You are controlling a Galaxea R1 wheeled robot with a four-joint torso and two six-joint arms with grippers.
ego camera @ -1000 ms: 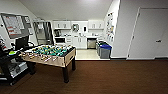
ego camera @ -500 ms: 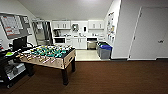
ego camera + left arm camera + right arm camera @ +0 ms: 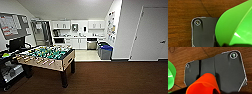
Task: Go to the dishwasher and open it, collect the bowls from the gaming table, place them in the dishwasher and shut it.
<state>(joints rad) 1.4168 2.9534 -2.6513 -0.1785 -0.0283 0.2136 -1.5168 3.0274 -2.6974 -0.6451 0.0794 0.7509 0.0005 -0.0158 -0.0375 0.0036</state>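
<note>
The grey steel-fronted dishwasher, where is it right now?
In the head view, the grey steel-fronted dishwasher sits under the kitchen counter at the far end of the room, between the white cabinet doors and the blue-lidded bins.

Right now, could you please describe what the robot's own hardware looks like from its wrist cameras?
Each wrist view shows a flat, near-black plate with rounded corners, a thin pale edge and ringed round fittings. Beside the right arm's plate sits a dark segmented bar.

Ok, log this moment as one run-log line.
base: on wood floor | dishwasher: far ahead | gaming table: front left | green bowl: at left wrist | orange bowl: at right wrist
</note>
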